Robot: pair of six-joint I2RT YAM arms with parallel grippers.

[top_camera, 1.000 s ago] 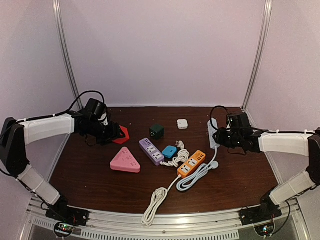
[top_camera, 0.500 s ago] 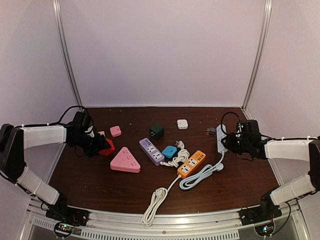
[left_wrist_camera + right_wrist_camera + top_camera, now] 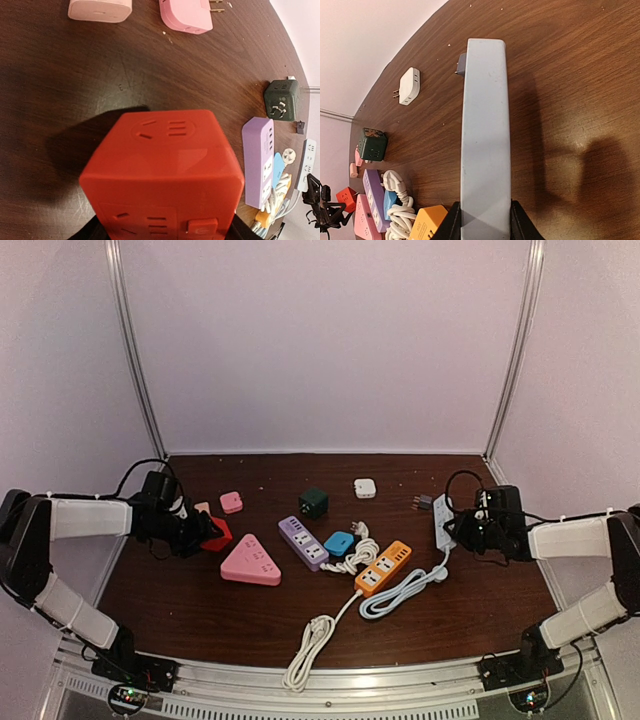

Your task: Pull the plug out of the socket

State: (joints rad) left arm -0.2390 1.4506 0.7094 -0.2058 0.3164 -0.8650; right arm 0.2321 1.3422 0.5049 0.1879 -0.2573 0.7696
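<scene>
Left end effector (image 3: 207, 531) clamped on red cube socket (image 3: 160, 170); pink plug (image 3: 186, 14) lies apart. Right end effector (image 3: 483, 222) clamped on pale power strip (image 3: 485, 125); grey plug (image 3: 461, 63) just beside.

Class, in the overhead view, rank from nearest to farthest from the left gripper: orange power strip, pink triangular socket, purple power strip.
1. The pink triangular socket, beside the left gripper.
2. The purple power strip, mid-table.
3. The orange power strip, right of centre.

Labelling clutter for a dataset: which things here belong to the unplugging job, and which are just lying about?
Job: red cube socket, in left gripper; pink plug; pale strip, in right gripper; grey plug.
Idle: pink triangle socket, purple strip, green cube, white adapter, orange strip.
</scene>
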